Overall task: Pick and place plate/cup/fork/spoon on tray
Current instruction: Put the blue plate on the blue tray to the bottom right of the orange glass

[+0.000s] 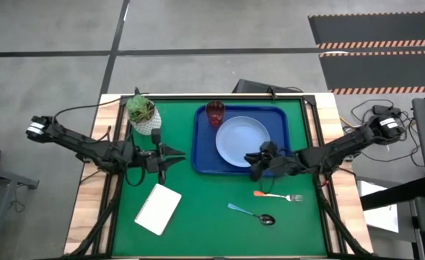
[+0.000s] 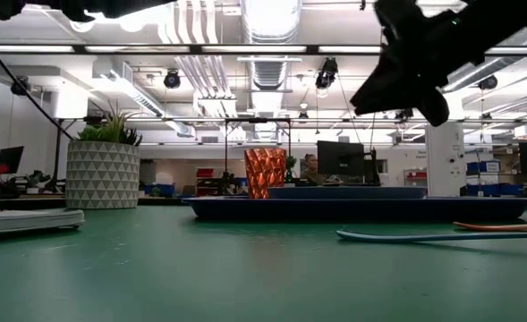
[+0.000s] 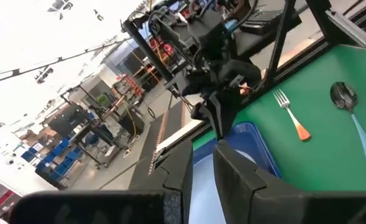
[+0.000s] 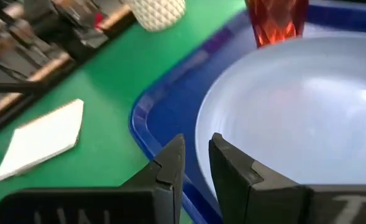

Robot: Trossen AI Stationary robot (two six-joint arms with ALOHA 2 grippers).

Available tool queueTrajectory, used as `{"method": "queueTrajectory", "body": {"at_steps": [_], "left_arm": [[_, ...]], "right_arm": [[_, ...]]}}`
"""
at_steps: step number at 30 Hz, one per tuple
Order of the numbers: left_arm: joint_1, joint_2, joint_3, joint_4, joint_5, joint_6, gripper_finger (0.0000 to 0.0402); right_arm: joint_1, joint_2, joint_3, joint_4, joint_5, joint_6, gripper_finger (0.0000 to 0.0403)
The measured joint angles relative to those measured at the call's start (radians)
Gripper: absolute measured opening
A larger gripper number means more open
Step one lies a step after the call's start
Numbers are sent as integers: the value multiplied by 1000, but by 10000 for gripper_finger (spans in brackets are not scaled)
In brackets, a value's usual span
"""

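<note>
Both grippers' jaws are standing nearly pressed together, pinching nothing. Right gripper is hovering over the tray's near edge beside the plate; left gripper is waiting over the mat. Cup is sitting in the tray; fork and spoon are lying on the mat.

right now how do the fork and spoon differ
The fork has an orange-red handle and silver tines; the spoon has a light teal handle and a dark shiny bowl. The fork lies nearer the tray, nearly level across the mat in the high view, while the spoon lies slanted, farther from the tray. Both are slim and lie flat on the mat, outside the tray, untouched by any gripper.
</note>
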Motion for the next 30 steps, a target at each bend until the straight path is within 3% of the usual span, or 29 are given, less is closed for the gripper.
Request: {"method": "queueTrajectory", "body": {"at_steps": [7, 11, 23, 30], "left_arm": [[-1, -63, 0, 4, 0, -7, 45], [-1, -92, 0, 7, 0, -7, 45], [-1, -109, -9, 5, 0, -9, 45], [-1, -110, -11, -1, 0, -9, 45]], "right_arm": [[-42, 79, 190, -360, -43, 140, 33], [-61, 110, 234, -398, -77, 143, 11], [-115, 212, 321, -397, -88, 133, 9], [-207, 333, 459, -490, -187, 68, 9]]}}
